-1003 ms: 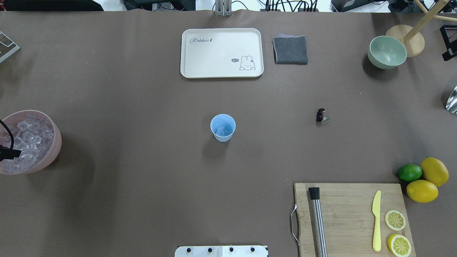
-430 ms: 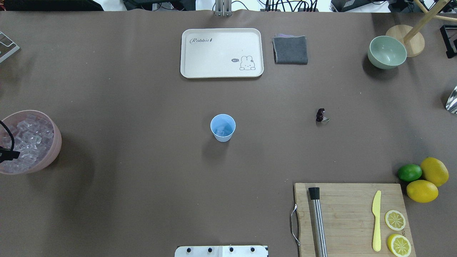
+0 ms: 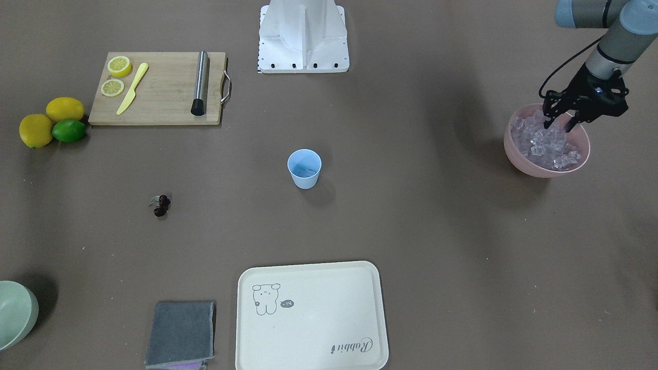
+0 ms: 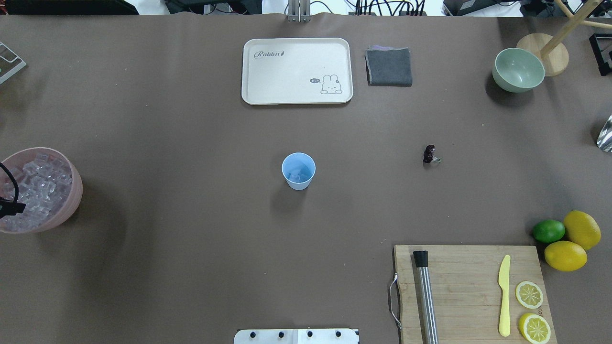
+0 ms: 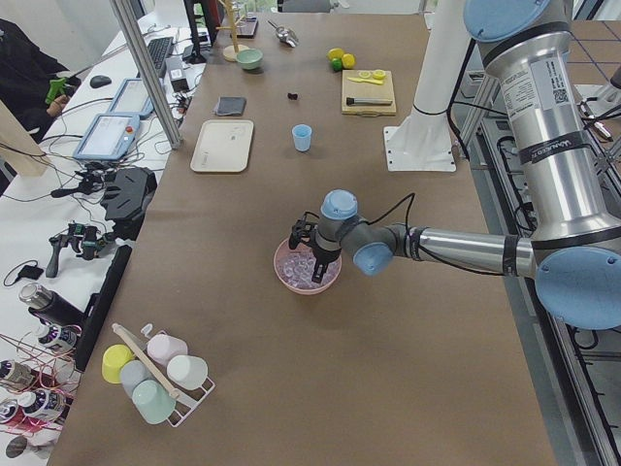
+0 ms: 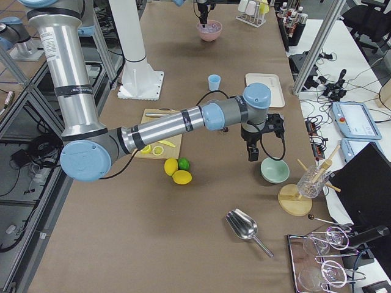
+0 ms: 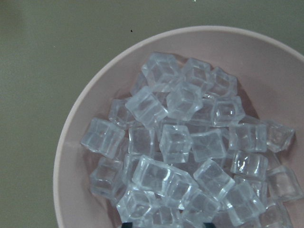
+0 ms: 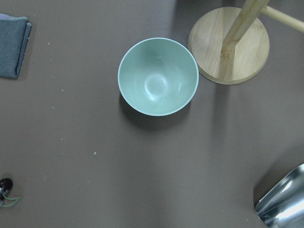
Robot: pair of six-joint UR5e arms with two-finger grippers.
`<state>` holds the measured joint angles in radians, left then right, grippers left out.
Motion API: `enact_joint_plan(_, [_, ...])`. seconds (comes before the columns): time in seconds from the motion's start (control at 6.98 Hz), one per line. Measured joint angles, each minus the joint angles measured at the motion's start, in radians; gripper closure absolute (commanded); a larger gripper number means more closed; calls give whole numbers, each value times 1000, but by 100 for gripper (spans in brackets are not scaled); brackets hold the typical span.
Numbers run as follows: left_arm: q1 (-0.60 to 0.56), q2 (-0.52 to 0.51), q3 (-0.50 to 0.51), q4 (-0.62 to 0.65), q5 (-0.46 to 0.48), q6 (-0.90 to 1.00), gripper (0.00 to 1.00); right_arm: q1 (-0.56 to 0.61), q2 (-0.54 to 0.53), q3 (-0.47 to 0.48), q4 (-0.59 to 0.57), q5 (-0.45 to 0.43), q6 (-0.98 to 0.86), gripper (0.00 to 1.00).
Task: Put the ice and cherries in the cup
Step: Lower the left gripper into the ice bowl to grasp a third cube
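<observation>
Left pincer (image 3: 559, 122) hangs spread open right over the ice (image 3: 548, 145) heaped in the pink bowl (image 3: 515, 154) — cubes straight below its tips — while the cup (image 3: 304, 169) stands well apart, mid-way along the desk (image 3: 411, 231), toward the robot's right.

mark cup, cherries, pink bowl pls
cup (image 3: 304, 181): exterior front-facing view, outer wall below the rim.
cherries (image 4: 429, 153): overhead exterior view, on the dark fruit.
pink bowl (image 7: 71, 142): left wrist view, bare inner wall on the picture's left side.
</observation>
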<state>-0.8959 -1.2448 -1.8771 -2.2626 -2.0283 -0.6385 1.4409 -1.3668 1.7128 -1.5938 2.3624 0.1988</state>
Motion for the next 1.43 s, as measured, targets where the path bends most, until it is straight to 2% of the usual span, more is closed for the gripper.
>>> enact_joint_plan(0.72, [7,12,-3,0,-15,-1,45,3,0,0,0,0,0,0])
enact_joint_plan(1.0, [13,12,-4,-1,-15,-1,70,6,0,0,0,0,0,0])
enact_joint_plan(1.29, [13,12,-5,-3,-15,3,88,7,0,-1,0,1,0,0])
enact_joint_plan(1.43, [12,14,-6,-6,-15,5,100,7,0,-1,0,1,1,0])
